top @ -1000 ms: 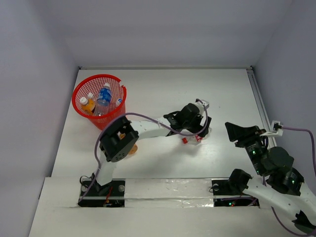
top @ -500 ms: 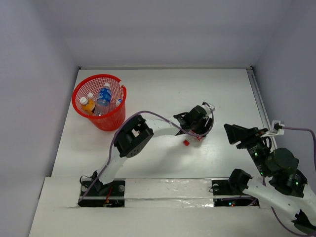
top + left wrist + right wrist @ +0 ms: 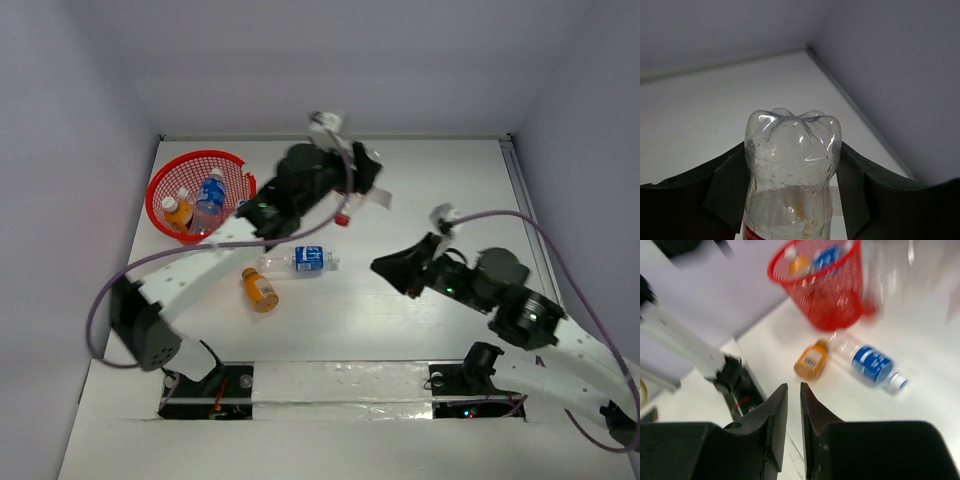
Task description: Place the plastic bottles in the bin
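White tabletop (image 3: 450, 170) under grey walls (image 3: 330, 60). Red-labelled clear bottle (image 3: 792, 150), on it a second ago, now aloft, clamped base-outward in left gripper (image 3: 791, 200), seemingly short of red mesh bin (image 3: 200, 153). Blue-labelled bottle (image 3: 300, 260) and orange bottle (image 3: 259, 290) lying near bin, uncollected. Right gripper (image 3: 792, 390) nearly closed, empty.

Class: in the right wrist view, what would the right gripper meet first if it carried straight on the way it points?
Probably the small orange-filled plastic bottle lying on its side just ahead, though depth is unclear.
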`<state>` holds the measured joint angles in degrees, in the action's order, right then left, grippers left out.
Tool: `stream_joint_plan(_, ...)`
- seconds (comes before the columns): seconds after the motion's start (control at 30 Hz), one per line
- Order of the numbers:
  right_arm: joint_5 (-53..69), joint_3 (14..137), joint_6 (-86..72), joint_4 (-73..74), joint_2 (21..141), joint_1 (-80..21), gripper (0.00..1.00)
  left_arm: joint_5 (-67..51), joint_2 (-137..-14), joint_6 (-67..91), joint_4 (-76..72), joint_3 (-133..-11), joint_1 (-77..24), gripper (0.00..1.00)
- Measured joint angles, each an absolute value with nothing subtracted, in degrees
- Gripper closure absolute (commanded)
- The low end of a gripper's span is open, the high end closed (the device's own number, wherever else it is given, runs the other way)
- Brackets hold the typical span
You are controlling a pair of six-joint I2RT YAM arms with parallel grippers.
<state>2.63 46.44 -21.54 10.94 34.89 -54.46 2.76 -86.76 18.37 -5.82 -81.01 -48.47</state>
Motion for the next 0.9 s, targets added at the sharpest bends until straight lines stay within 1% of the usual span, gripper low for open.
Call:
stream_joint_plan(0.1, 8.73, 47.07, -19.27, 8.73, 46.06, -54.5, 0.71, 6.04, -75.88, 20.12, -6.57, -78.78, -40.62, 0.55)
stream_joint_plan(0.2, 11.99, 48.8, -17.47, 7.79, 57.08, -54.76, 0.57, 9.32, -67.92, 20.73, -5.23, -77.49, -36.38, 0.55)
stream_joint_plan(0.23, 12.73, 50.13, -16.95, 7.35, 61.01, -54.96, 0.45, 10.0, -65.6, 20.71, -4.34, -77.23, -35.14, 0.55)
stream_joint_plan(0.3, 13.54, 53.78, -16.43, 6.79, 68.84, -55.48, 0.29, 10.85, -62.3, 20.69, -2.68, -76.82, -32.71, 0.55)
stream_joint_plan(0.33, 13.58, 56.4, -16.43, 6.57, 72.97, -55.94, 0.17, 11.14, -60.99, 20.62, -1.5, -76.71, -30.92, 0.55)
stream_joint_plan(0.4, 13.21, 61.43, -16.78, 5.82, 80.47, -57.01, 0.08, 12.16, -59.31, 20.43, 0.6, -76.29, -26.63, 0.54)
stream_joint_plan(0.43, 12.67, 63.66, -16.95, 5.54, 83.68, -57.82, 0.01, 12.4, -58.85, 20.36, 1.56, -76.03, -24.45, 0.54)
stream_joint_plan(0.57, 8.6, 72.14, -18.87, 5.28, 95.53, -61.78, 0.0, 11.66, -58.26, 20.34, 4.86, -73.76, -14.55, 0.54)
stream_joint_plan(0.67, 5.1, 76.73, -20.32, 5.74, 102.63, -63.83, 0.0, 8.82, -58.83, 20.93, 6.76, -71.35, -7.33, 0.55)
stream_joint_plan(0.77, 2.09, 79.9, -21.28, 6.98, 107.96, -64.99, 0.0, 6.02, -60.55, 21.65, 7.53, -69.82, -0.51, 0.55)
stream_joint_plan(0.9, -0.27, 81.54, -22.13, 8.6, 111.98, -65.36, 0.0, 6.48, -63.86, 22.02, 7.94, -69.67, 3.84, 0.54)
